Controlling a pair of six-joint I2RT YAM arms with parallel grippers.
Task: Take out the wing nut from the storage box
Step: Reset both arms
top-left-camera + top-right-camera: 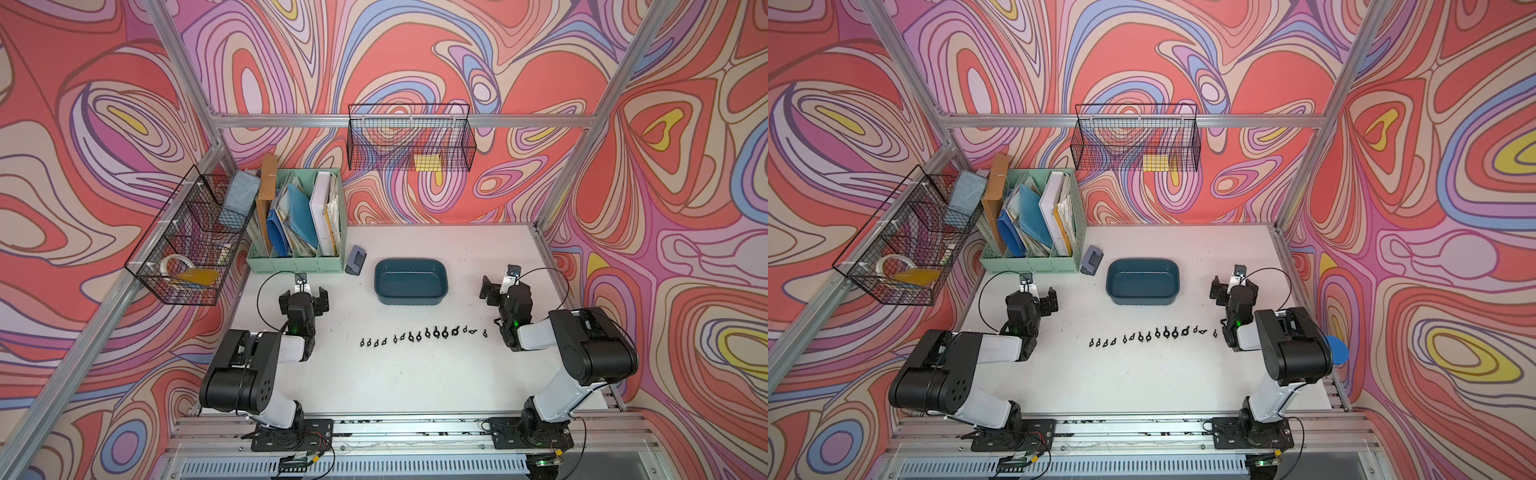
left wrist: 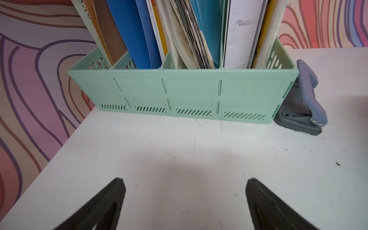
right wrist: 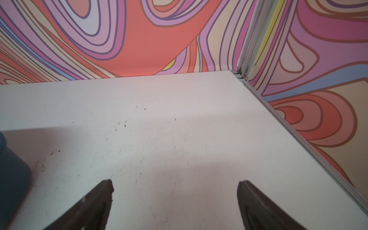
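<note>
Both gaping, left pincer point(image 2: 185, 183) and right pincer point(image 3: 175, 184) flank the storage box point(image 1: 411, 297), apparent wing nuts point(image 1: 419, 336) nearer.

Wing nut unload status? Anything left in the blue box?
Done: the storage box looks empty in both top views; a row of wing nuts lies on the table, on the robot's side of it. In hand: nothing, left pincer and right pincer stand open and empty, either side of the box. Left: no nut visible to remove, though a small dark one on the box floor could escape notice.
</note>
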